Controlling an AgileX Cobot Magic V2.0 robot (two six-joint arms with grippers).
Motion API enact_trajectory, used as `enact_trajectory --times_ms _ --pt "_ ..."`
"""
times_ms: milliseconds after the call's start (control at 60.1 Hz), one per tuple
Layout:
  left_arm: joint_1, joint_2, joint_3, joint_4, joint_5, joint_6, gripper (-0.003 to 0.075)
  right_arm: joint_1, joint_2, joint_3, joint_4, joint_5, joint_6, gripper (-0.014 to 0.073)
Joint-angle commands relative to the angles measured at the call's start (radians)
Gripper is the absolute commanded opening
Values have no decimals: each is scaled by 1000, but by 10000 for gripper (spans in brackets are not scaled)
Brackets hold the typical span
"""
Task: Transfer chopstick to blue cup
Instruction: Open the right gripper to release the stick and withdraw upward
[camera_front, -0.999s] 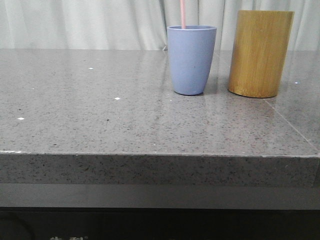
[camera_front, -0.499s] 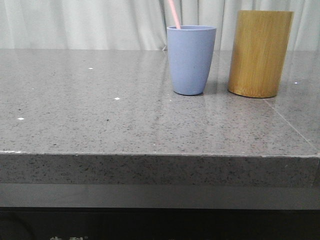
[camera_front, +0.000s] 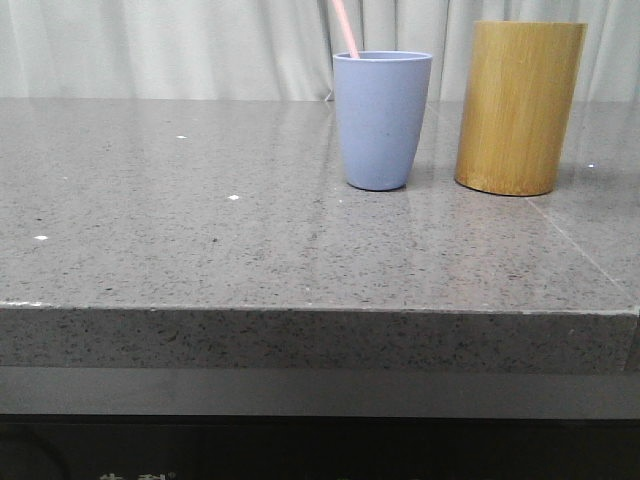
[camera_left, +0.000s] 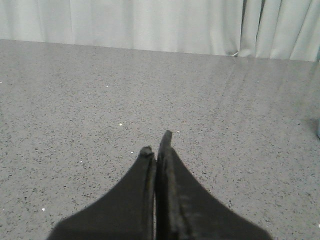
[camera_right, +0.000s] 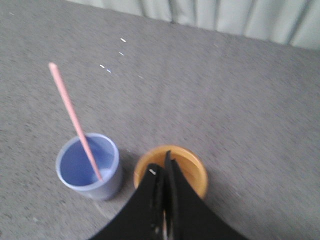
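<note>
In the front view the blue cup (camera_front: 382, 120) stands upright on the grey speckled tabletop (camera_front: 200, 230), a little right of centre in the upper half of the frame, and a single pale pink chopstick (camera_front: 345, 28) rises out of its mouth, leaning toward the upper left and running off the top edge. Just to the right of the cup, apart from it, stands the taller bamboo holder (camera_front: 519, 107) (also upright, yellow-brown). Pale curtains (camera_front: 160, 45) hang behind the tabletop. The right wrist view looks down from above: the cup (camera_right: 90, 167) sits in the lower left of that frame with the chopstick (camera_right: 74, 117) resting inside it, its lower end against the inner wall and its free end tilted out over the rim toward the upper left. The bamboo holder (camera_right: 192, 167) lies just beside the cup, partly covered by the right pincer (camera_right: 162, 172), whose two dark fingers are pressed together with nothing between them. The left pincer (camera_left: 157, 150) is likewise closed and empty, over bare tabletop (camera_left: 75, 100) near the bottom centre of its frame.
</note>
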Motion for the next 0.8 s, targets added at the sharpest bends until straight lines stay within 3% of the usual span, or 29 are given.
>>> enact_trajectory --times_ms 0,216,566,783 --pt "2 11 -25 -11 -85 -7 -19 -50 -85 18 -23 -16 1 -68" --pt "2 11 -25 -11 -85 -7 -19 -120 -253 278 -38 -131 1 -68" --pt "2 11 -25 -11 -85 -7 -19 -120 -688 879 -38 -502 1 -68" --pt "2 11 -25 -11 -85 -7 -19 -119 -993 1167 -38 -634 1 -68"
